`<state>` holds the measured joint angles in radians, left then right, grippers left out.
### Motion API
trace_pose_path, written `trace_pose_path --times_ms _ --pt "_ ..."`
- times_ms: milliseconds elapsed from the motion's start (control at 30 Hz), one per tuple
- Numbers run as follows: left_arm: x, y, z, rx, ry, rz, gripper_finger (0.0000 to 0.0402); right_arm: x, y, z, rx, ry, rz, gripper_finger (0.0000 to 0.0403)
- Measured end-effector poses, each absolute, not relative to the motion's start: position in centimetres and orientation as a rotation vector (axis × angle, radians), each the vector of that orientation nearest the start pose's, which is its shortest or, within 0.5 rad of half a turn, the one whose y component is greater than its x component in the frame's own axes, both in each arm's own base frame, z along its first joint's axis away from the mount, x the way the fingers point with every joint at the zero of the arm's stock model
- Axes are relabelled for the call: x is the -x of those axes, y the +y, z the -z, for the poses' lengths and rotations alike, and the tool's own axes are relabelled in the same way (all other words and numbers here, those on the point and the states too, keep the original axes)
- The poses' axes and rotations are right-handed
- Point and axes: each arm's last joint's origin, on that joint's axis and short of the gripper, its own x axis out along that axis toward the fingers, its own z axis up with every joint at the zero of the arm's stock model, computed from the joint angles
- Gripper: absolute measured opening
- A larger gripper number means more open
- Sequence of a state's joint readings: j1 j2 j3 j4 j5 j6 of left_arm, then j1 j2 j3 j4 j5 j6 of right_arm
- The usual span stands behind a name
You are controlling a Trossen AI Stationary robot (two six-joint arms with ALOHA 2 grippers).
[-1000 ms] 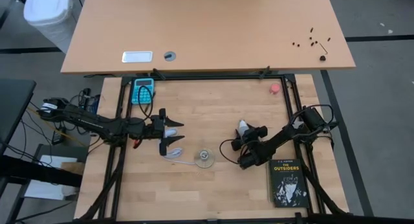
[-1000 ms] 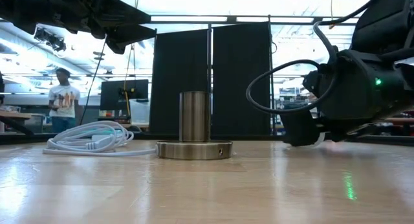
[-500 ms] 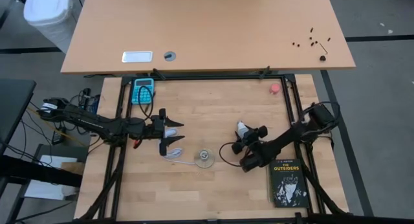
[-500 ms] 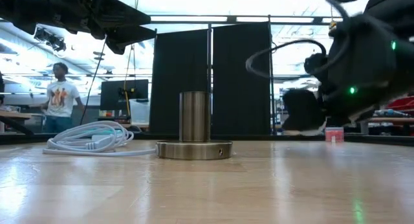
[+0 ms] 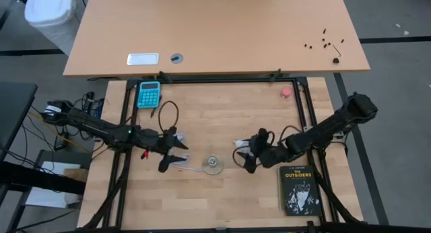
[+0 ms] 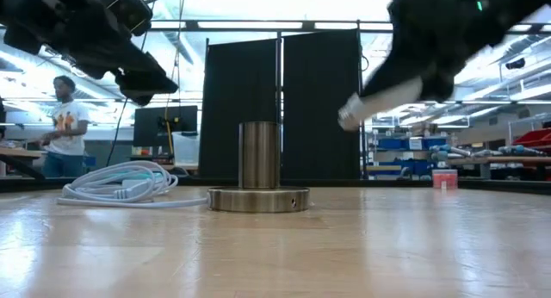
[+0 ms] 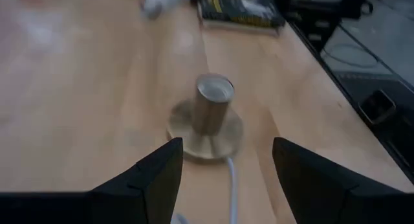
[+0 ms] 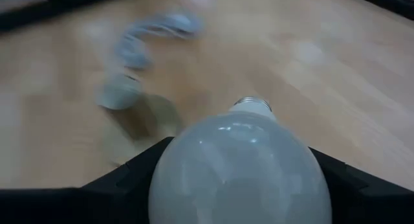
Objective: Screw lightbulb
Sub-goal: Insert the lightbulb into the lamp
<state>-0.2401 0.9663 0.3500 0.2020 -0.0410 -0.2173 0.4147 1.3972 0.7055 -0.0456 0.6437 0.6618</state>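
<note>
Above table (image 5: 222, 118): lightbulb (image 8: 240, 167) tilted; base toward socket (image 5: 213, 165).

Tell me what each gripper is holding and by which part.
The right gripper holds the lightbulb by its wide glass globe, the screw base pointing forward. The left gripper is open and holds nothing.

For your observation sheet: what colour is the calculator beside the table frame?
Turquoise blue, with pale keys: the calculator shows best in the high view.

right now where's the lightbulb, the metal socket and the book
lightbulb (image 8: 239, 172), right wrist view, on its frosted glass
socket (image 6: 258, 156), low view, on its upright metal cylinder
book (image 5: 299, 189), high view, on its black cover
</note>
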Motion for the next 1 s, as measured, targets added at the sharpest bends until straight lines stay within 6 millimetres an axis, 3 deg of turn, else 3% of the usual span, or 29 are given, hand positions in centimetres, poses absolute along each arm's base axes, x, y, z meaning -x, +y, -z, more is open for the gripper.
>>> trace_pose_path --times_ms 133,467,767,1000 --pt "-19.6 -5.6 -18.2 0.146 0.424 0.179 0.0245 -26.3 8.9 -21.3 -0.247 0.547 0.314 0.0276" --pt "-22.5 -8.0 -14.1 0.161 0.421 0.128 0.0245 -31.9 9.4 -26.3 -0.139 0.684 0.181 0.0276" --pt "-24.3 -8.8 -11.5 0.157 0.349 0.076 0.0245 -35.5 9.2 -27.1 -0.148 0.838 0.055 0.0277" --pt "-27.3 -9.9 -10.6 0.116 0.35 0.065 0.0245 -36.9 8.8 -27.3 -0.168 0.905 -0.018 0.0277"
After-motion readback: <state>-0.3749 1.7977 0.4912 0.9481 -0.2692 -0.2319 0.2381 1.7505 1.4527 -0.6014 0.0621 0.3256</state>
